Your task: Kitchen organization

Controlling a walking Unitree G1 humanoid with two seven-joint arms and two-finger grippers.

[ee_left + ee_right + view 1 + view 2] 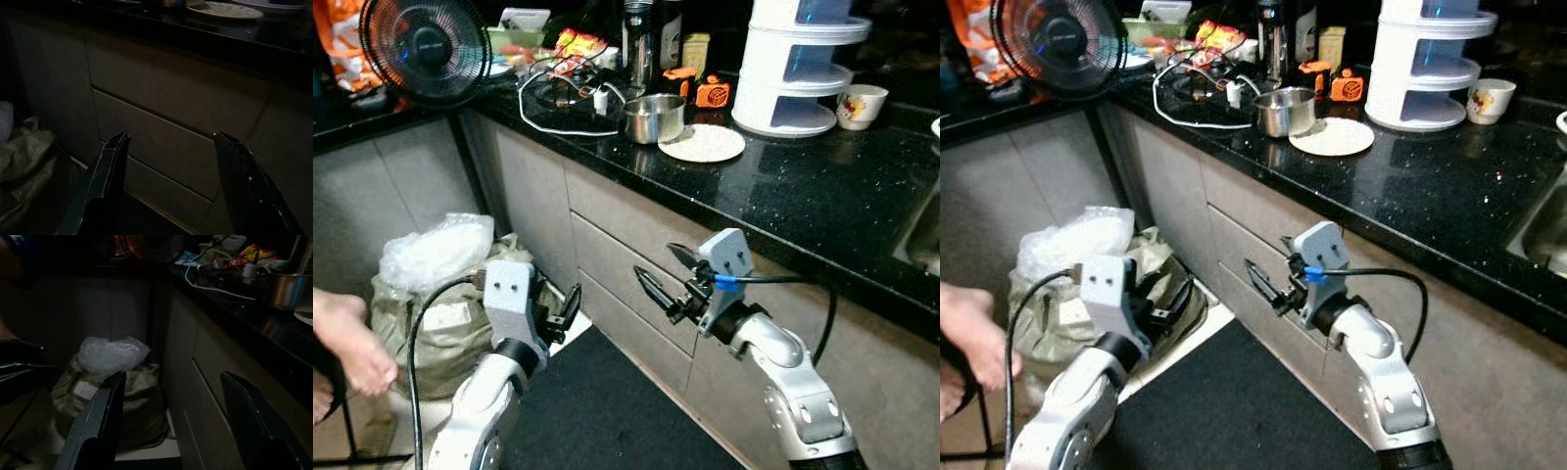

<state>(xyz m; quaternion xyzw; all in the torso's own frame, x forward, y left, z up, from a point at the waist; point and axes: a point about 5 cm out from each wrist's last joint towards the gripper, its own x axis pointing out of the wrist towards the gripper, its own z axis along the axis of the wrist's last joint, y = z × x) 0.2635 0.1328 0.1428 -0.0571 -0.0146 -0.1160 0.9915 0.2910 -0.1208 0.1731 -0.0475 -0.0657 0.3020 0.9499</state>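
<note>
Both your end effectors are spread wide with nothing in them: the left end effector (pixel 570 305) and right end effector (pixel 664 275) hang in front of the drawers (pixel 636 264). The steel pot (pixel 654 118) sits on the black desk (pixel 803 186), just beside the round plate (pixel 702 143).

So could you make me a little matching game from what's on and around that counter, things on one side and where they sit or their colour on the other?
Things:
1. fan
2. steel pot
3. cup
4. sack

Descriptions:
A. on the floor, a clear plastic bag on top
B. beside the round mat
C. black, at the counter's far left end
D. right of the white tiered rack

Pairs: 1-C, 2-B, 3-D, 4-A
</note>
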